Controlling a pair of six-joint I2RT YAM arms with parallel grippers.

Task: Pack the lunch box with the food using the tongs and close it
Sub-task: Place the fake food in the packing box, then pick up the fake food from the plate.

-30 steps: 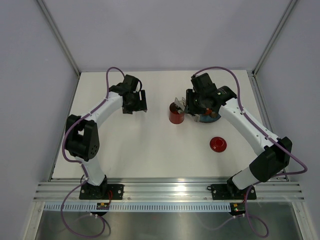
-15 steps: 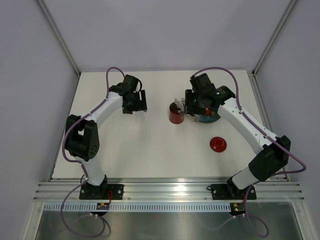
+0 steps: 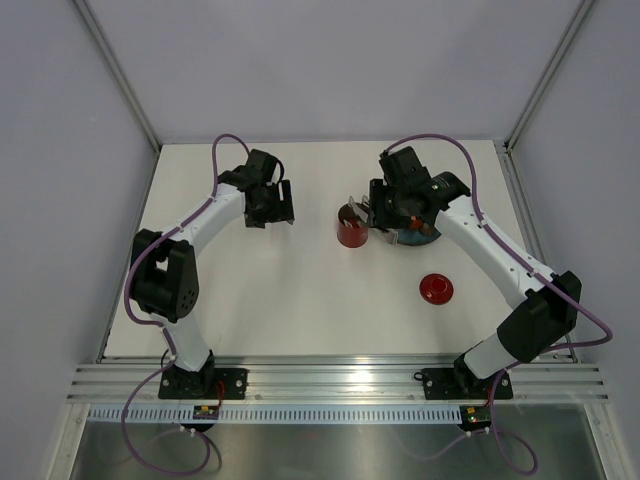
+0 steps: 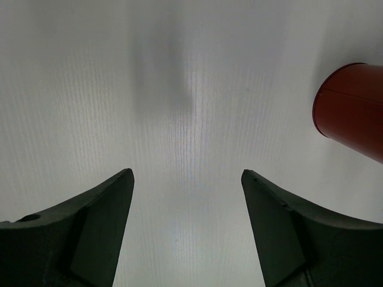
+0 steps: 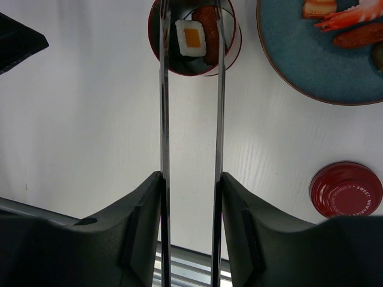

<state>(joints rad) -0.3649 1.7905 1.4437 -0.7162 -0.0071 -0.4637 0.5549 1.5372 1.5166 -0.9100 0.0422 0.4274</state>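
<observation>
The red lunch box [image 3: 352, 232] stands open at mid-table, left of the blue-grey plate [image 3: 420, 238]. My right gripper [image 5: 191, 179] is shut on the silver tongs [image 5: 163, 107], one slim arm against each finger. The tong tips reach over the lunch box [image 5: 230, 51]. Inside it, between the tips, lie a white piece with an orange square [image 5: 190, 37] and a red-orange piece [image 5: 210, 27]. More food [image 5: 359, 36] stays on the plate [image 5: 311, 60]. The round red lid [image 3: 436, 289] lies flat nearer the arms. My left gripper [image 4: 187, 176] hangs open and empty, left of the lunch box [image 4: 353, 110].
The lid [image 5: 346, 190] lies right of the tongs in the right wrist view. White walls and aluminium posts enclose the table on three sides. A ribbed metal rail runs along the near edge by the arm bases.
Hardly anything differs. The right gripper and tongs have shifted only slightly over the lunch box, and the left arm has stayed still.
</observation>
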